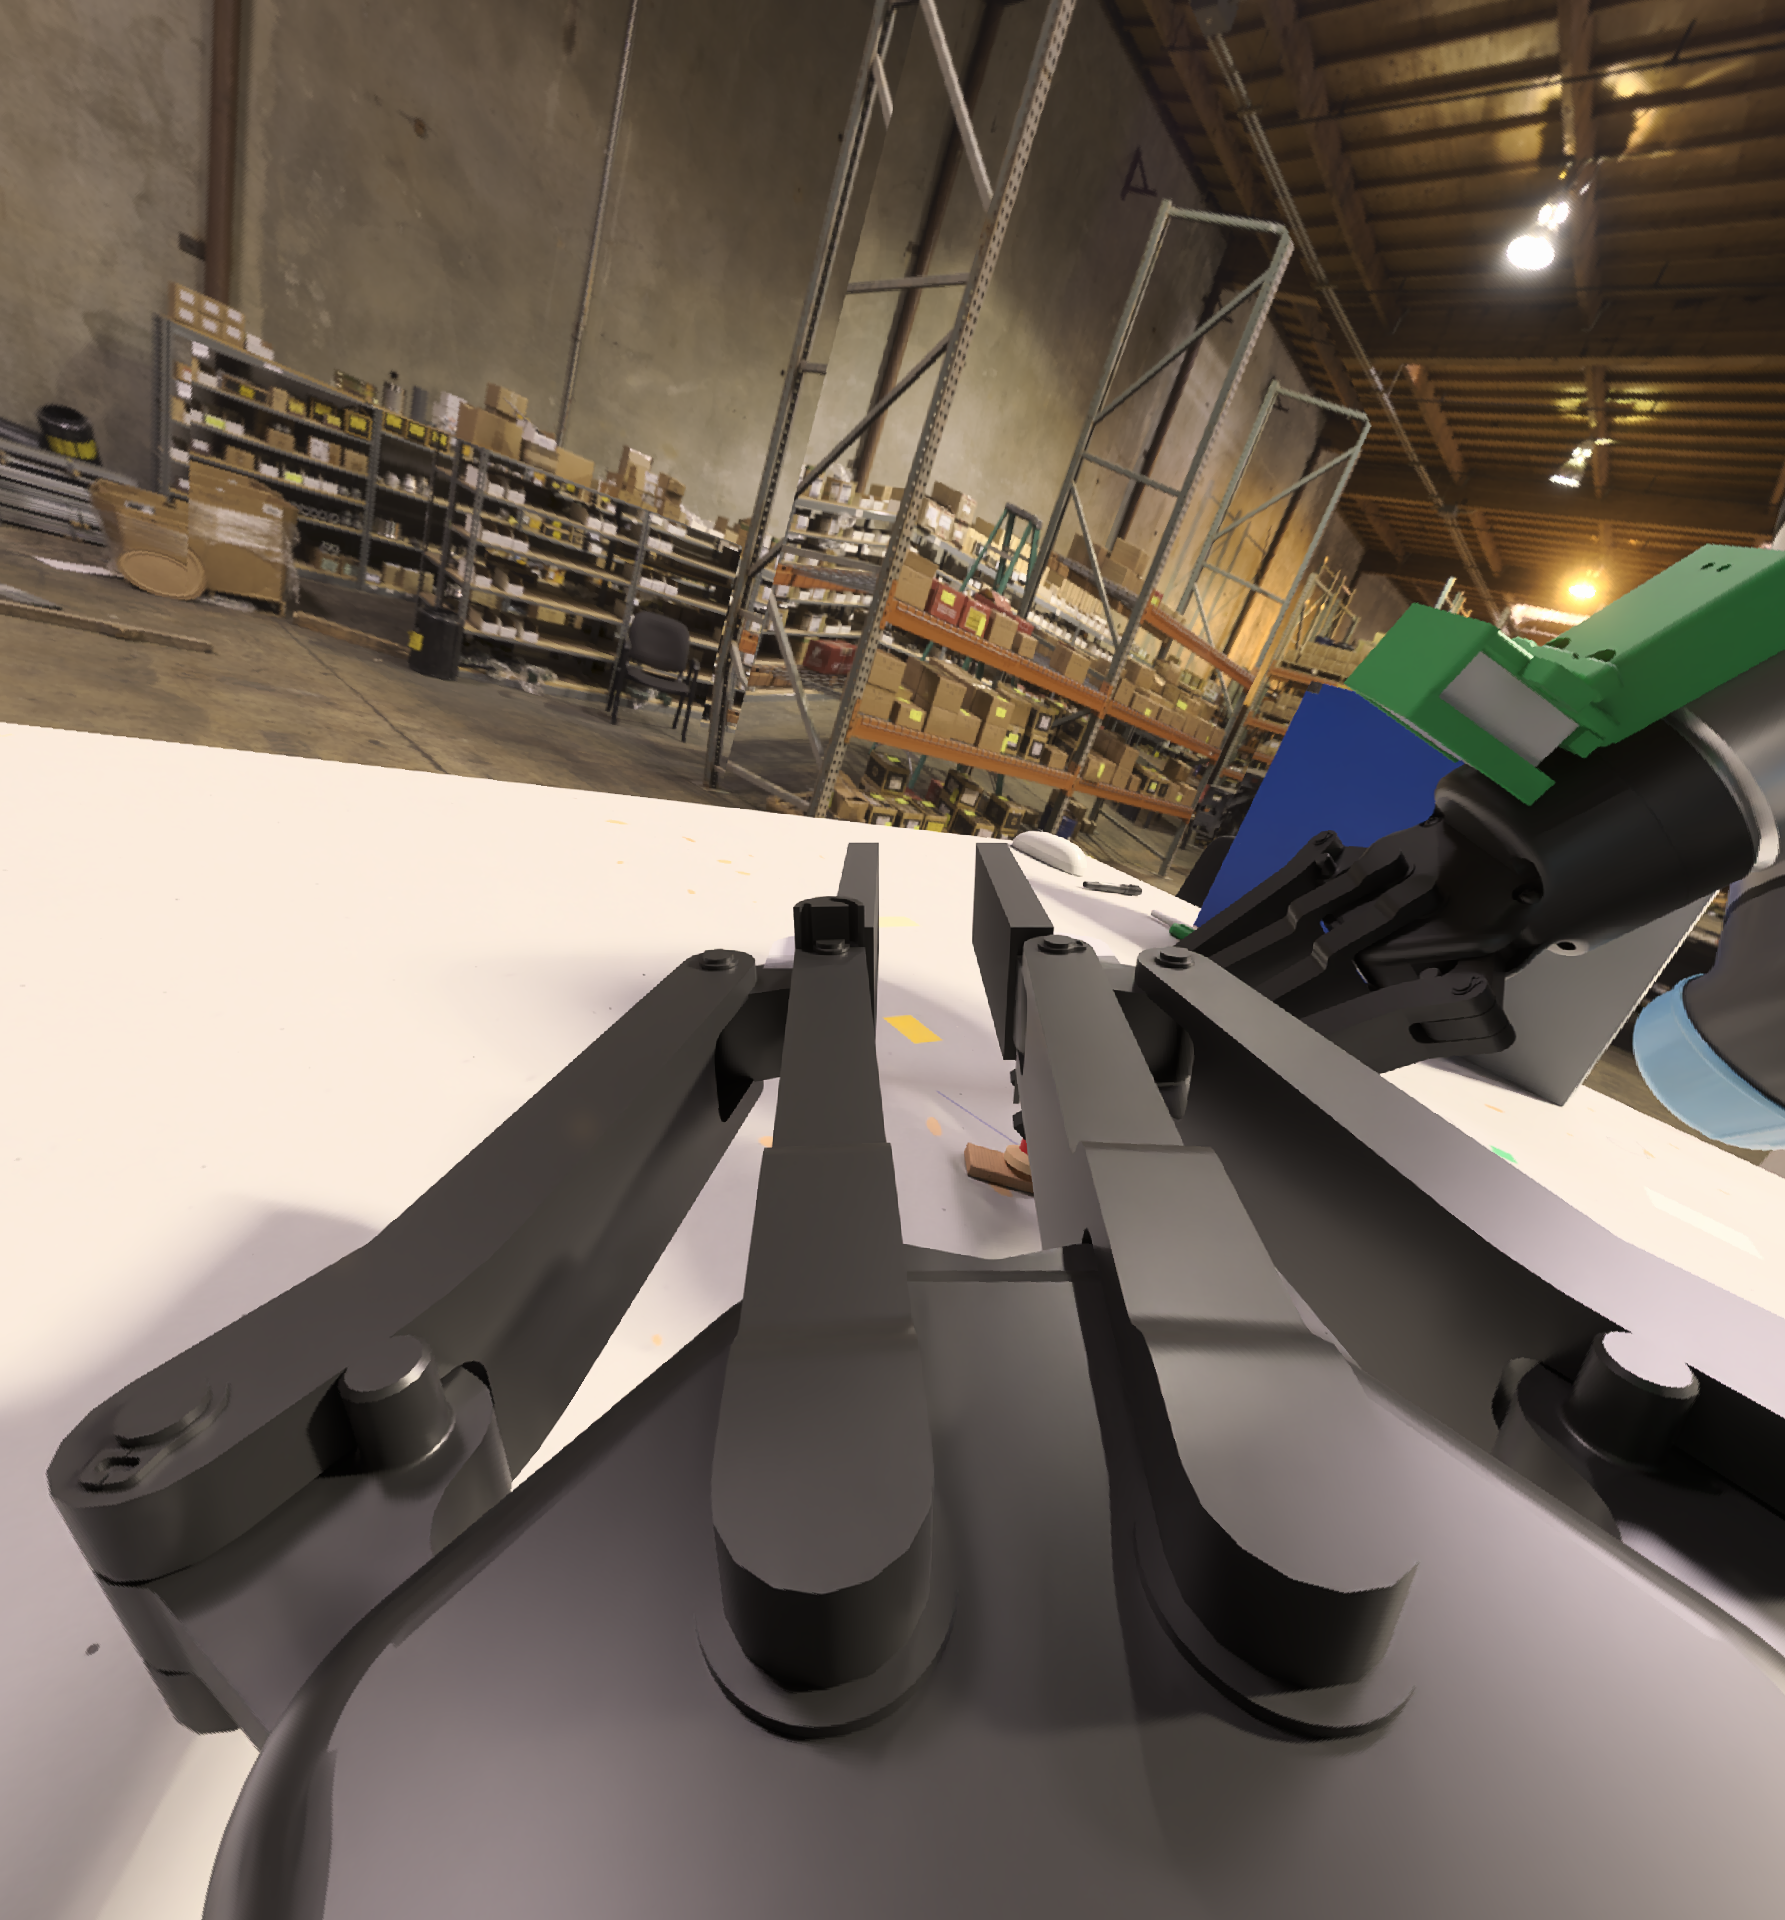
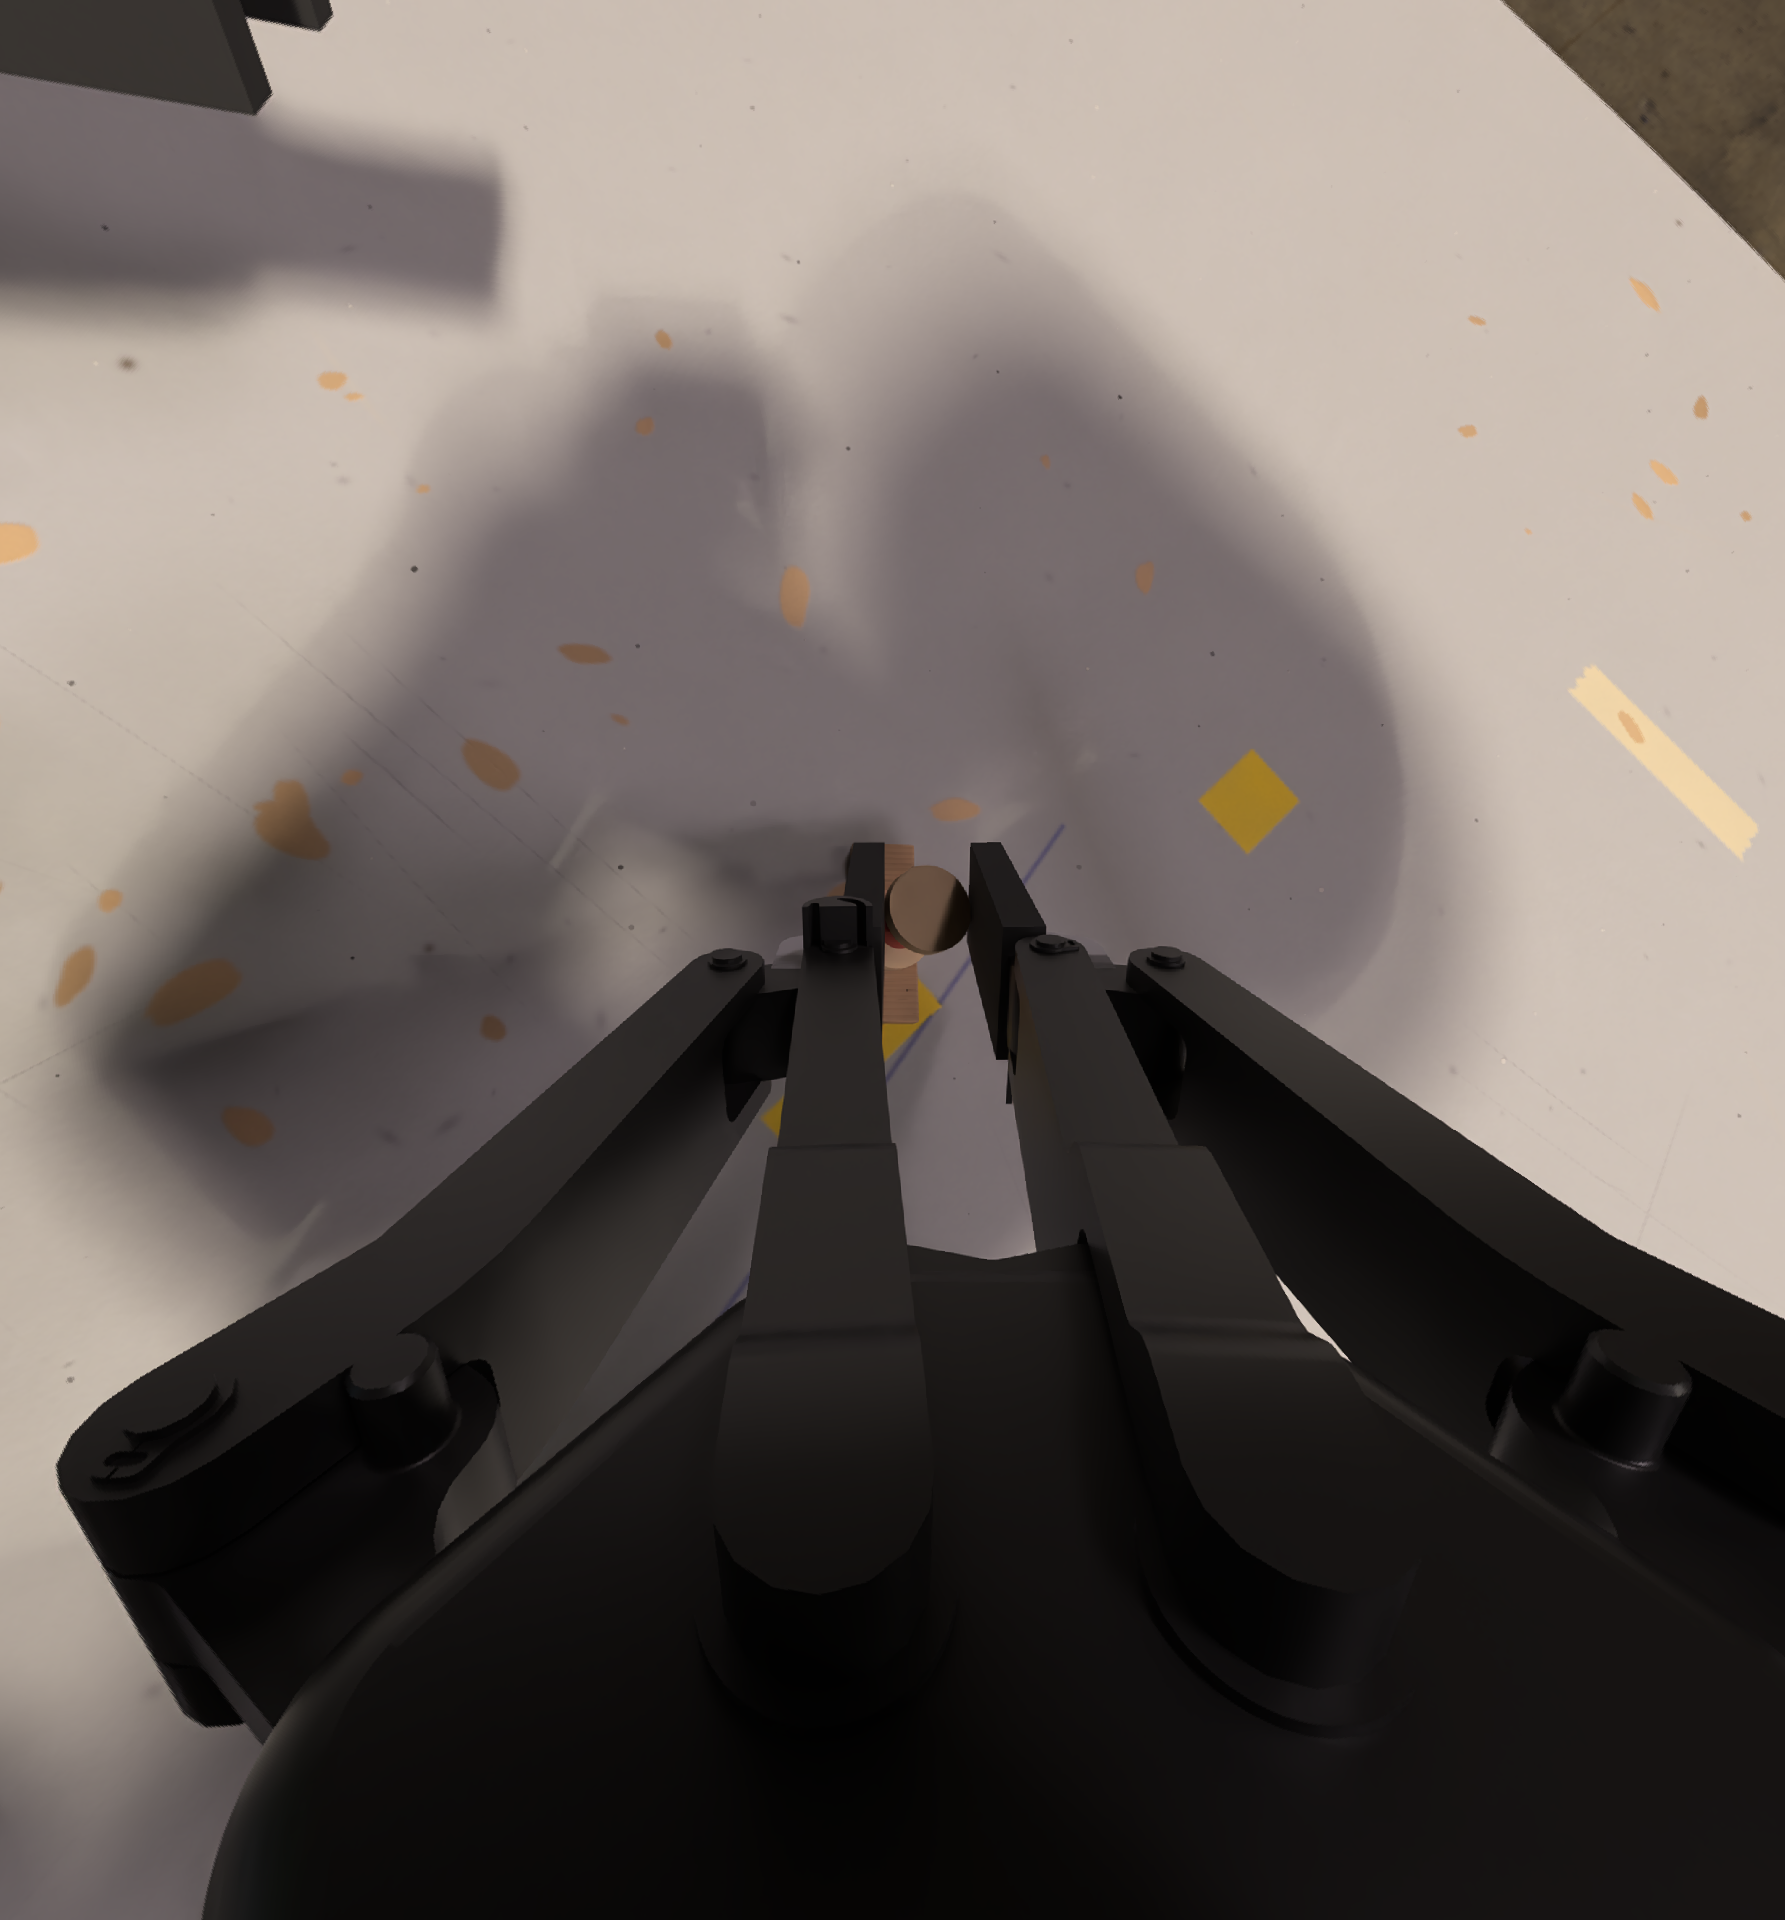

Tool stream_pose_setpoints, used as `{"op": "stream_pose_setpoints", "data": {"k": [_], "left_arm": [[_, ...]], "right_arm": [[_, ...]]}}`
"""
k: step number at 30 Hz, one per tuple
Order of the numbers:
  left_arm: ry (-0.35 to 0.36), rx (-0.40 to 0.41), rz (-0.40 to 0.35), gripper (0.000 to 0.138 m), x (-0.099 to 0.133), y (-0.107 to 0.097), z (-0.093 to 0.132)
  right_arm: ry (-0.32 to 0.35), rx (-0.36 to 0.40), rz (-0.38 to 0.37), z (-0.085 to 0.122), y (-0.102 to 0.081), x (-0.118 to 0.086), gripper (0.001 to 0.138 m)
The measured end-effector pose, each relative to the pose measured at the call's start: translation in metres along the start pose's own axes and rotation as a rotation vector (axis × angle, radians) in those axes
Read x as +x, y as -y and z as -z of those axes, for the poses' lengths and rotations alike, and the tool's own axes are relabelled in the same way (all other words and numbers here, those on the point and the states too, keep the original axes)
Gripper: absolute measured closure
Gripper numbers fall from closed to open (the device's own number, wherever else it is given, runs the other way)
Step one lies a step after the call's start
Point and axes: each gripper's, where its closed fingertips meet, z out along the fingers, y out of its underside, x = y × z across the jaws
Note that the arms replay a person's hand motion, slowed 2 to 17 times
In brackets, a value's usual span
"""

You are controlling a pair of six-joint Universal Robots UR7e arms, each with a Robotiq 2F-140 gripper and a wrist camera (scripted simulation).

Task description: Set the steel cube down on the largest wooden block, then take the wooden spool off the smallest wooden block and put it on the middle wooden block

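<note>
In the right wrist view my right gripper (image 2: 927, 862) points down at the table, its two pads shut on the wooden spool (image 2: 927, 912). I see the spool's round top and a bit of red winding. A light wooden block (image 2: 900, 1000) lies right under it. In the left wrist view my left gripper (image 1: 927, 883) hangs low over the white table (image 1: 348, 987), its jaws a narrow gap apart with nothing between them. The same wooden block (image 1: 994, 1166) shows by the left gripper's right finger, which hides most of the spool. The steel cube and the other blocks are out of view.
The right arm with its green wrist part (image 1: 1594, 665) reaches in from the right. A blue panel (image 1: 1314, 790), a white rounded object (image 1: 1049, 852) and a small black tool (image 1: 1111, 886) lie at the table's far edge. Yellow squares (image 2: 1248, 800) mark the table. Part of the left gripper (image 2: 140, 52) shows at top left.
</note>
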Motion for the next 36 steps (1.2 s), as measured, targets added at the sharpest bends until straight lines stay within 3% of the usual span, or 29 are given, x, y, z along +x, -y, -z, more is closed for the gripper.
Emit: {"op": "stream_pose_setpoints", "data": {"k": [8, 14, 20, 24, 27, 36], "left_arm": [[0.0, 0.009, 0.033, 0.114, -0.004, 0.002, 0.001], [-0.007, 0.01, 0.062, 0.114, -0.004, 0.001, 0.0], [-0.009, 0.009, 0.065, 0.114, -0.003, 0.0, 0.0], [-0.007, 0.007, 0.052, 0.114, -0.002, 0.0, 0.0], [-0.006, 0.005, 0.039, 0.114, -0.001, 0.0, 0.0], [-0.001, -0.003, 0.003, 0.114, 0.002, -0.001, -0.001]], "right_arm": [[0.059, 0.044, -0.056, 0.003, 0.004, -0.002, 0.117], [0.081, 0.057, -0.076, 0.003, 0.006, -0.002, 0.108], [0.073, 0.041, -0.056, -0.001, 0.003, -0.003, 0.107], [0.069, 0.027, -0.032, -0.003, 0.0, -0.005, 0.117], [0.066, 0.033, -0.016, -0.002, 0.001, -0.006, 0.117], [0.062, 0.108, -0.005, 0.022, 0.016, -0.004, 0.117]]}}
